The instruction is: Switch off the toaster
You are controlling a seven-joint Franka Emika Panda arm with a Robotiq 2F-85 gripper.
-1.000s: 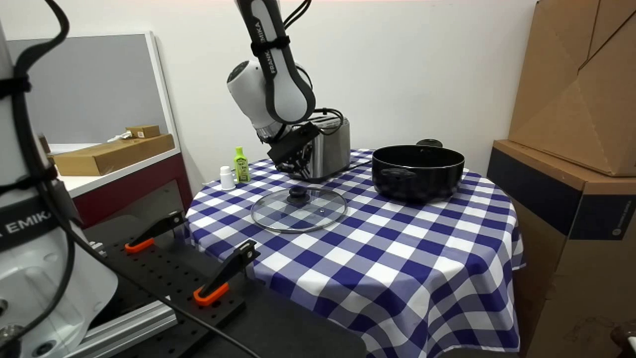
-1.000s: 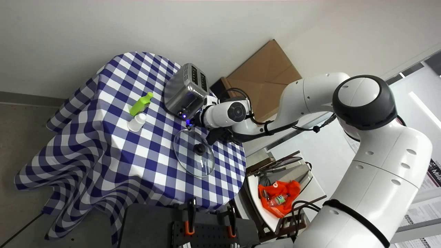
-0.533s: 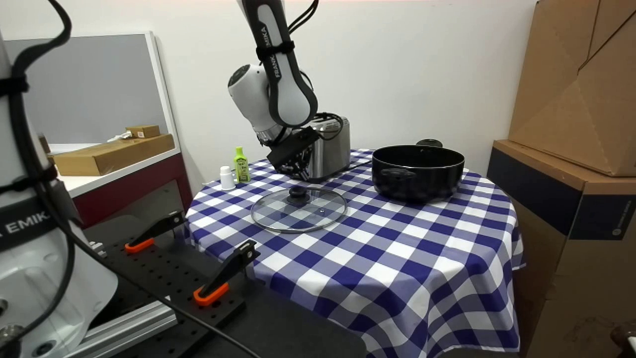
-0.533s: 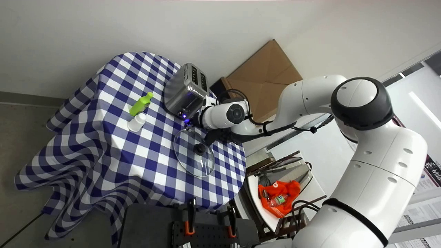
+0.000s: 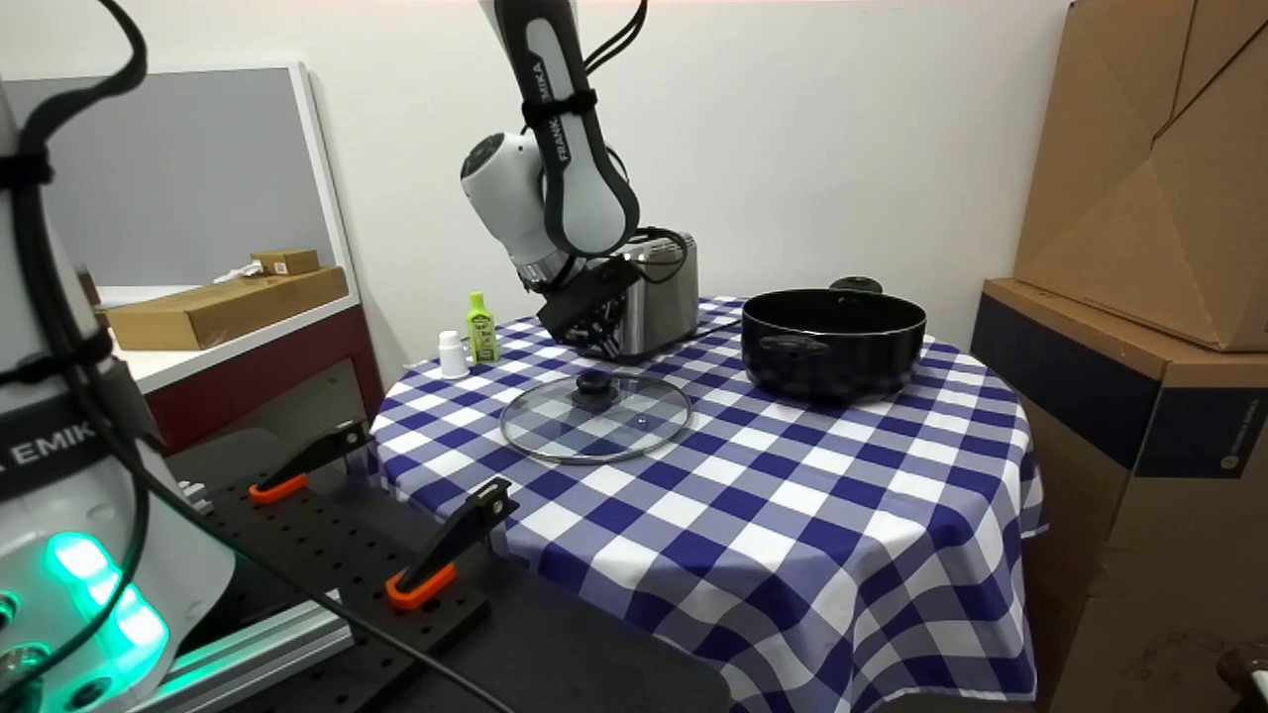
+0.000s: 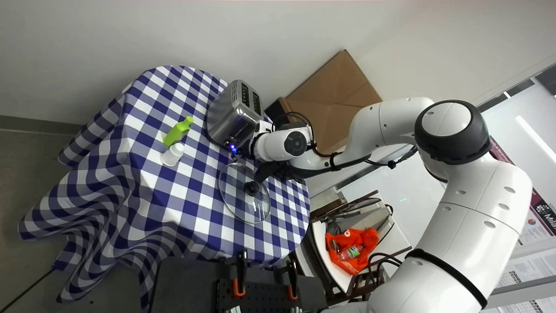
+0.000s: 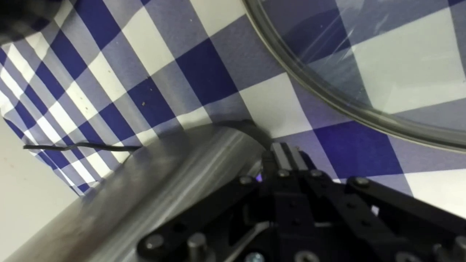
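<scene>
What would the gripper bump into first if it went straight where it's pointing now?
Most likely the checkered tablecloth, between the toaster and the glass lid. The gripper slants down close beside the toaster, so it might scrape that first; depth is hard to judge.

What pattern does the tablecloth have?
The tablecloth is checked in dark blue, greyish blue and white, best seen in an exterior view.

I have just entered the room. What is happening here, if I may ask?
A robot arm is poised at the toaster, apparently to switch it off. Its gripper is shut with nothing held, fingertips close to the toaster's lower edge; contact is unclear. A blue light glows there. The glass lid lies on the tablecloth, off the black pot.
</scene>
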